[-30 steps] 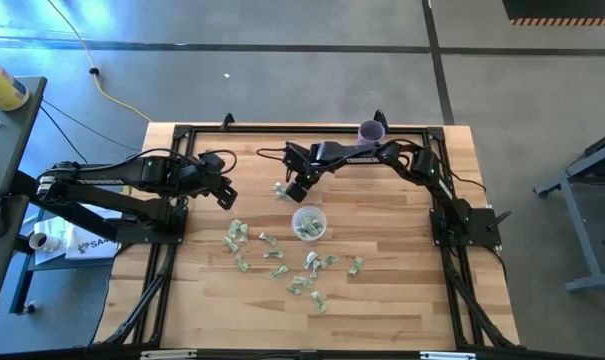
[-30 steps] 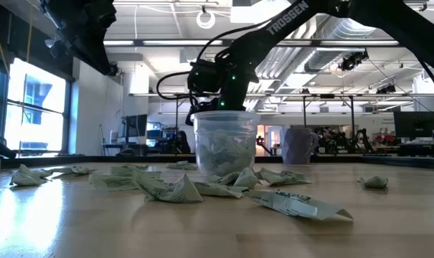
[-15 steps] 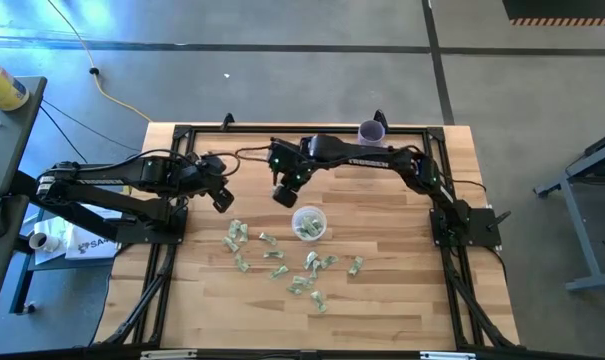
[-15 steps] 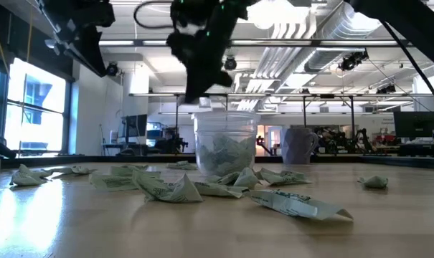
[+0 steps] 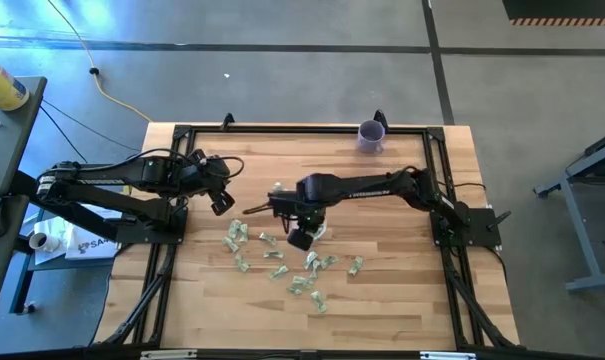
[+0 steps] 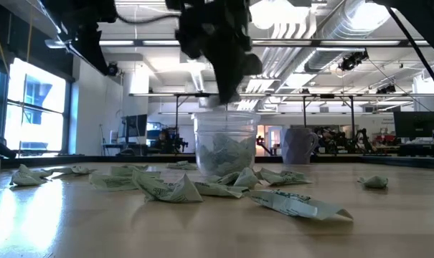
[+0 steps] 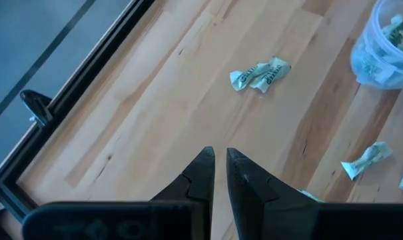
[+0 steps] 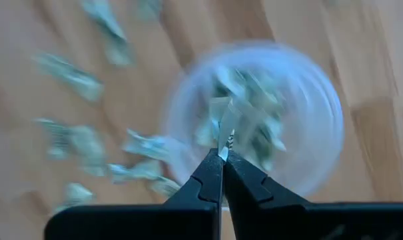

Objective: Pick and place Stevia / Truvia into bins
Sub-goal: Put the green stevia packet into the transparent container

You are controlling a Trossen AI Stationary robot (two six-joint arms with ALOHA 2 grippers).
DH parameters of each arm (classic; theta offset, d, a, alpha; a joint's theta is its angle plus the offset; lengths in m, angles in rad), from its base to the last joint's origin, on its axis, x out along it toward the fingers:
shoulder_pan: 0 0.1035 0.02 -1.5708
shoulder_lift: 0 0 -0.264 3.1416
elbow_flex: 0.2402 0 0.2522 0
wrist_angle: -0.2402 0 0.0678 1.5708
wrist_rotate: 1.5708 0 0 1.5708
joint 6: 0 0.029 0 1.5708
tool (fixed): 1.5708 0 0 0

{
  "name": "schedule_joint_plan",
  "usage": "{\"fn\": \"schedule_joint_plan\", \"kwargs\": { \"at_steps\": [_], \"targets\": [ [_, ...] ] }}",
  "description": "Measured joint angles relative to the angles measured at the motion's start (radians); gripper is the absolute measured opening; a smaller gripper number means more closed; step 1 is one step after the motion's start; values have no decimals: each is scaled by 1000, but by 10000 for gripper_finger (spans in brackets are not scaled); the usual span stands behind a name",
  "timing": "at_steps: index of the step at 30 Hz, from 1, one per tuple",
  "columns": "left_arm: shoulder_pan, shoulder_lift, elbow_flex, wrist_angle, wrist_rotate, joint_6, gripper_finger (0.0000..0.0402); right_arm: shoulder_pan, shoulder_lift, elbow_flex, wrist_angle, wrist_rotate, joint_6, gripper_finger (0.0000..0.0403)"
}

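Note:
The clear plastic cup (image 6: 225,143) stands upright on the table, with packets inside. My right gripper (image 8: 222,155) hangs just above its mouth (image 8: 301,113) and is shut on one pale green and white packet. In the high view that gripper (image 5: 302,238) covers most of the cup. Several crinkled packets (image 5: 282,265) lie flat on the wood around and in front of the cup (image 6: 166,188). My left gripper (image 5: 222,203) waits near the table's left side, shut and empty (image 7: 218,160). One packet (image 7: 260,73) lies beyond it. My right gripper pinches a single packet by its lower edge (image 8: 224,139) between the two fingertips. The fingers point down from above. The packet is lifted clear and stands out past the tips over the cup's opening.
A purple cup (image 5: 370,133) stands at the far edge of the table, right of centre (image 6: 299,145). The black frame rails (image 5: 182,135) run along the table's sides. Bare wood lies to the right of the clear cup and along the near edge.
My right gripper has risen from the table at the cup's far left. It has swung toward the near edge and now hangs over the cup, carrying a packet. The left gripper has turned in place.

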Motion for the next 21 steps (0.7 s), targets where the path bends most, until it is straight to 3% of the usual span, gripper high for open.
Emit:
{"fn": "schedule_joint_plan", "kwargs": {
  "at_steps": [4, 8, 15, 21],
  "targets": [
    [0, 10, 0, 4, 21, 29, 74, 4, 3, -79, 5, 56, 69, 45],
    [0, 34, -1, 0, 28, 33, 74, 7, 3, -82, 6, 75, 82, 112],
    [0, 87, -1, -10, 51, 33, 74, 58, 2, -13, -20, 192, -127, 240],
    [0, 100, -1, 1, 51, 33, 74, 141, 2, -19, -131, 258, -214, 286]
  ]
}}
